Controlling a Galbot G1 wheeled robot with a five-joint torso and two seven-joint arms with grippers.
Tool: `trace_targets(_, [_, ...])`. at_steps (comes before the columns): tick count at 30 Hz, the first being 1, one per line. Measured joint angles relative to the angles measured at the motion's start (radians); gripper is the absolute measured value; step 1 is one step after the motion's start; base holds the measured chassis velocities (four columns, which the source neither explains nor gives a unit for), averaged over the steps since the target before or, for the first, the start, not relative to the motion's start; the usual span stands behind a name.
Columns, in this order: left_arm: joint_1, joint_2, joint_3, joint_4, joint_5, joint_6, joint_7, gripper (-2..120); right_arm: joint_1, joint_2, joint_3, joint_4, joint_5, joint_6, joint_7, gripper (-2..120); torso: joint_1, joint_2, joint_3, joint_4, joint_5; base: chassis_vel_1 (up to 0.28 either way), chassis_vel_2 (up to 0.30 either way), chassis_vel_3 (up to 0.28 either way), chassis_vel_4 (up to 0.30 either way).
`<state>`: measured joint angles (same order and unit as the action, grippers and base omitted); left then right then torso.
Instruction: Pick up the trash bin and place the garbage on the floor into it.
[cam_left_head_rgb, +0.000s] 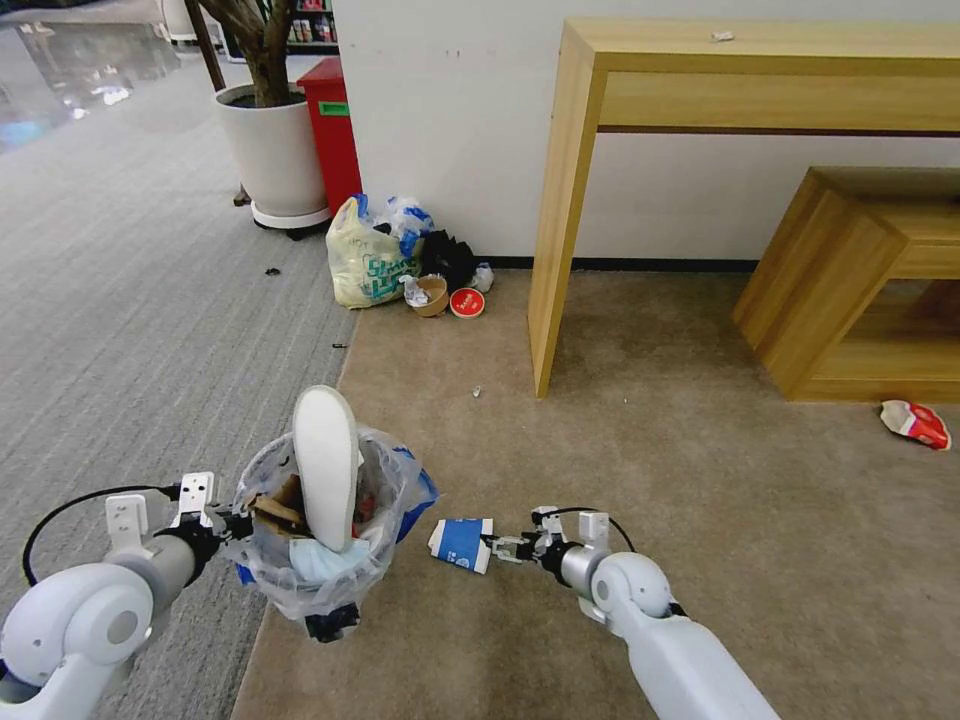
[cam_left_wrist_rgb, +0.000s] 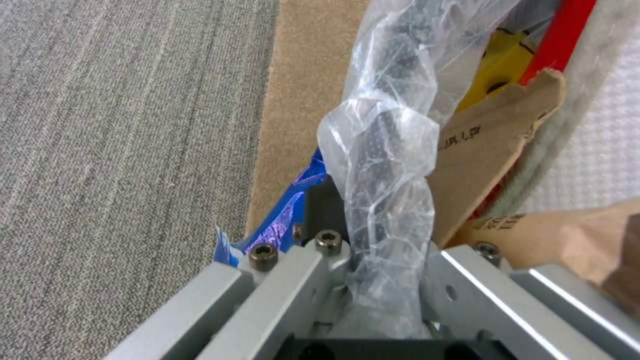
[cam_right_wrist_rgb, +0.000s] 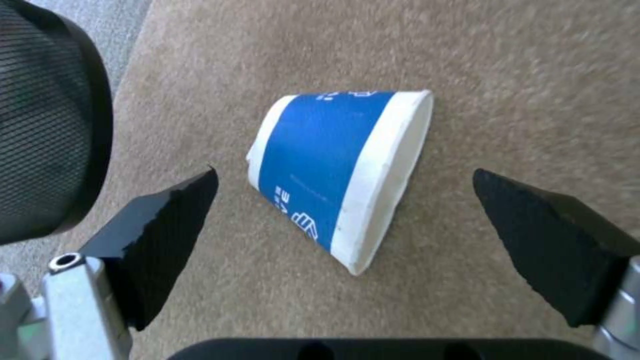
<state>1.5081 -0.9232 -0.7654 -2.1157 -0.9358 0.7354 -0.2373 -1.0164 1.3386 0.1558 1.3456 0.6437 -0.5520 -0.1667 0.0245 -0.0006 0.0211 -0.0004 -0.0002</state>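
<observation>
The left gripper was clamped on the rim of the trash bin, with the crinkly liner pinched between its jaws in the left wrist view. The bin was held at the seam between the grey striped carpet and the beige floor; whether its base rested on the carpet or hung just clear could not be judged from the head view. It already carried a white insole standing on end, brown cardboard and other litter.

The right gripper was spread wide and low over the floor, with the blue-white cup lying on its side between the black fingertips, neither pad touching it. The cup lay just beside the bin.

Recommended procedure for the step in hand, grasping the cup:
- Lower until the pads bracket the cup wall at mid-body, not the flared white rim.
- Close across the short axis; the paper wall will probably collapse, so apply only light force.
- Keep the bin steady and its mouth level, since the upright insole narrows the opening.
- Release the cup on the free side of the insole.

A red-white wrapper remained well apart, near the low wooden shelf.
</observation>
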Motion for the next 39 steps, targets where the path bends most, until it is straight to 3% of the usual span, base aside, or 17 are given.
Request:
trace_targets(16, [-0.002, 0.0, 0.004, -0.005, -0.001, 0.0, -0.003, 0, 0.098, 0.073, -0.058, -0.219, -0.007, 0.045, 0.001, 95, 0.0, 0.0, 0.0, 0.0001, 0.0, 0.0, 0.0, 0.0, 0.0])
trace_targets(39, [0.004, -0.009, 0.019, -0.027, -0.005, 0.0, -0.038, 0, 0.159, 0.113, -0.088, -0.331, -0.06, 0.1, -0.069, 95, 0.0, 0.0, 0.0, 0.0, 0.0001, 0.0, 0.0, 0.0, 0.0])
